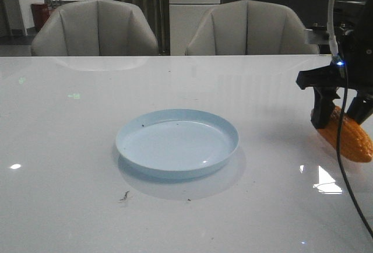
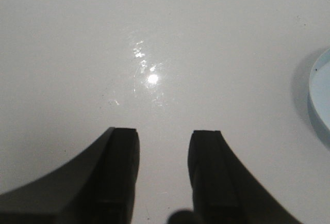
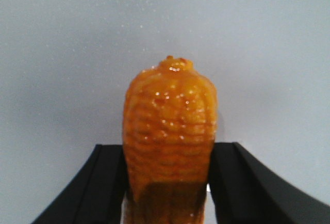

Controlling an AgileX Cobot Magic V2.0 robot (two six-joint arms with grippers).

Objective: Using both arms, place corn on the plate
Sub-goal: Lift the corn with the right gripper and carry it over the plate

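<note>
The orange corn lies low at the table's right edge, right of the pale blue plate. My right gripper straddles its far end from above. In the right wrist view the corn fills the gap and both black fingers press its sides, so my right gripper is shut on it. My left gripper is open and empty over bare white table, with the plate's rim off to one side. The left arm does not show in the front view.
The glossy white table holds the plate in the middle. Two grey chairs stand behind its far edge. A black cable hangs from the right arm in front of the corn. Small specks lie near the plate.
</note>
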